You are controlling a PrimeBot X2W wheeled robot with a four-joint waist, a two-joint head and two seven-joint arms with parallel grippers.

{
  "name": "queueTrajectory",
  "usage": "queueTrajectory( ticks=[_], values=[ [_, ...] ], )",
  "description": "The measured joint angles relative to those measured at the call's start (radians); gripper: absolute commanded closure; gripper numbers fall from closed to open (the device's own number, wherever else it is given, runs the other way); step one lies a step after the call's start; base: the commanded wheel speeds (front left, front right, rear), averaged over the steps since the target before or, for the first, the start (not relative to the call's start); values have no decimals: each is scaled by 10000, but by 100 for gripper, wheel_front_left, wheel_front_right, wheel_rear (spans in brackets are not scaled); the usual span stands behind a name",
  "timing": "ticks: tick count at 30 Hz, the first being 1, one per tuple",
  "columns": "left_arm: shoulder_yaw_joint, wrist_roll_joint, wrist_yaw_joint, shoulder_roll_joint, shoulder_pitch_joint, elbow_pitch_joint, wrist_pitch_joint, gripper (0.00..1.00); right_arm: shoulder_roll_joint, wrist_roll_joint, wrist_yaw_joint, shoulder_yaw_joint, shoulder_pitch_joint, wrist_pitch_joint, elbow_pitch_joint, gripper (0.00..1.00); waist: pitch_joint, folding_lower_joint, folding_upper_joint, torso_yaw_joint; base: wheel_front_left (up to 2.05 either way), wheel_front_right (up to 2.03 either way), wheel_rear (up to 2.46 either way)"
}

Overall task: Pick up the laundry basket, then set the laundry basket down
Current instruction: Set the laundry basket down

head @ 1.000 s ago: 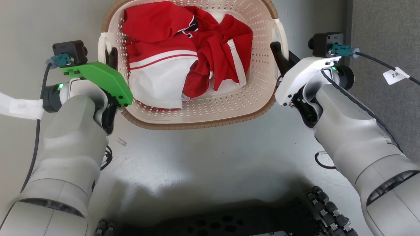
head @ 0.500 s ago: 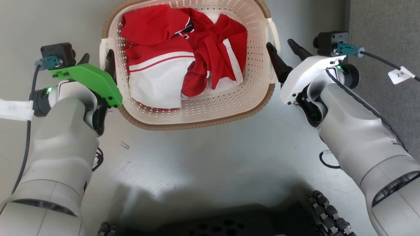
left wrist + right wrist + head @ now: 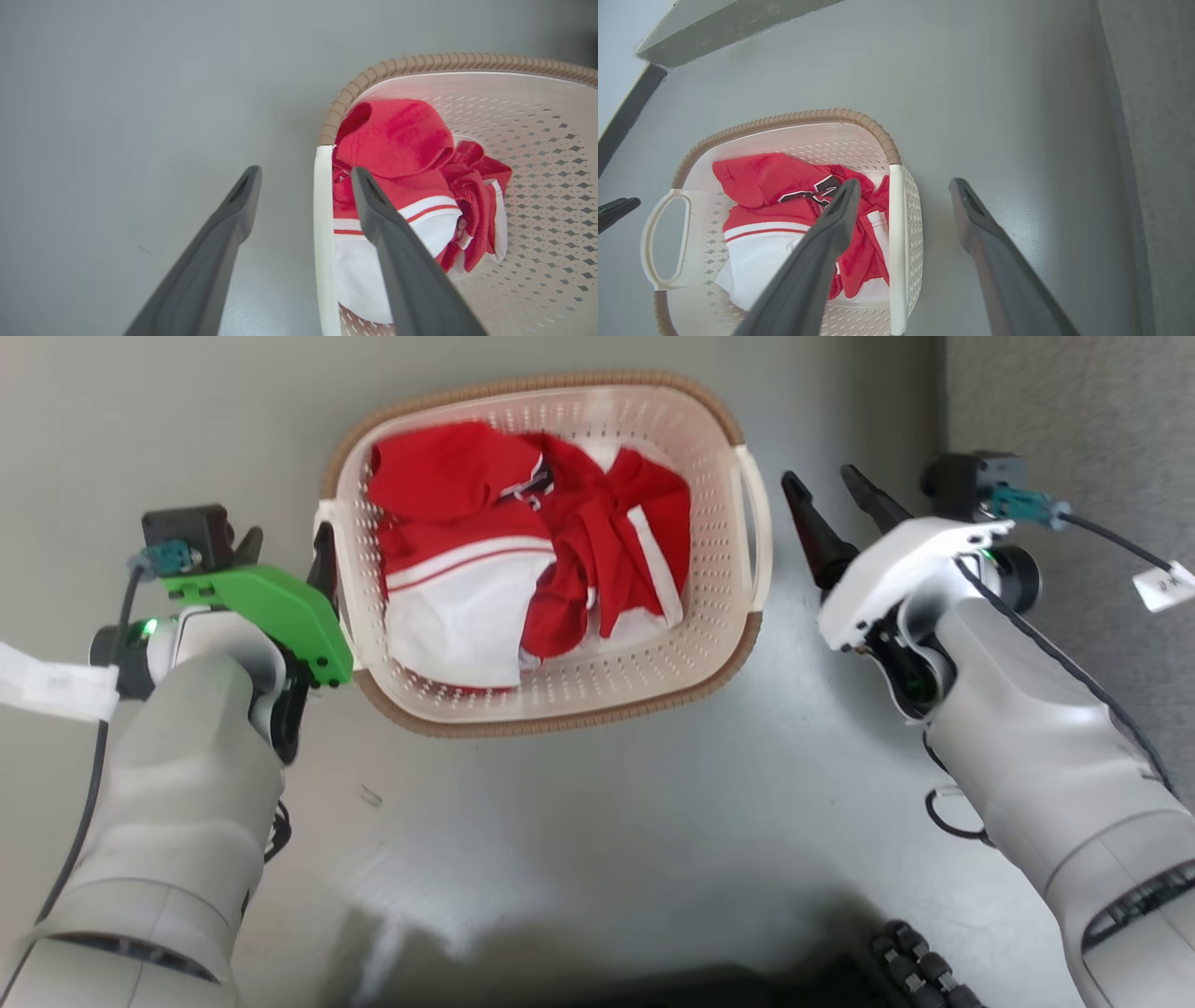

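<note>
Dark fingers of my left end effector (image 3: 304,172) stand spread apart with the white strip of the left handle (image 3: 322,233) running up between them. One finger is outside over the floor (image 3: 579,821) and the other is over the clothes (image 3: 523,551), and I cannot tell whether either one touches the plastic. Across at the upper right of the head view, my right end effector (image 3: 822,476) is spread wide too, holding nothing. Both of its fingers sit clear to the right of the right handle (image 3: 896,242), near it but apart. Between the two arms, the laundry basket (image 3: 597,686) sits in the upper middle of the head view. I judge it to be resting flat on the grey floor, with red and white garments heaped toward its left half. My worry is the uneven setup. If I close and raise now, only the left side would catch, so the basket would tilt on one handle and the loose clothing could slide out or drag the rim along the floor. If I pull the left arm sideways instead, the inner finger could hook the loop and tug the basket with it. The thin handle also looks likely to flex under a pinch.
</note>
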Motion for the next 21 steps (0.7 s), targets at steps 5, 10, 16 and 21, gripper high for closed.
queueTrajectory(
  ticks=[5, 10, 16, 21],
  values=[
    [54, 69, 13, 31, 363, -209, -4, 0, -165, -115, 0, -362, 474, 0, -280, 0, -627, 0, 0, -20, 0, 0, 0],
    [476, 75, 276, 236, 698, -1191, -2, 0, -201, -290, -35, -761, 908, 0, -688, 0, -1300, 0, 0, -29, 0, 0, 0],
    [980, 238, 587, 334, 1305, -2435, -2, 0, -389, -594, -284, -1350, 1481, 0, -1300, 0, -2134, 0, 0, -35, 0, 0, 0],
    [1342, 462, 800, 472, 1892, -3405, -4, 0, -453, -943, -516, -1856, 1960, 0, -2075, 0, -2823, 0, 0, -41, 0, 0, 0]
  ],
)
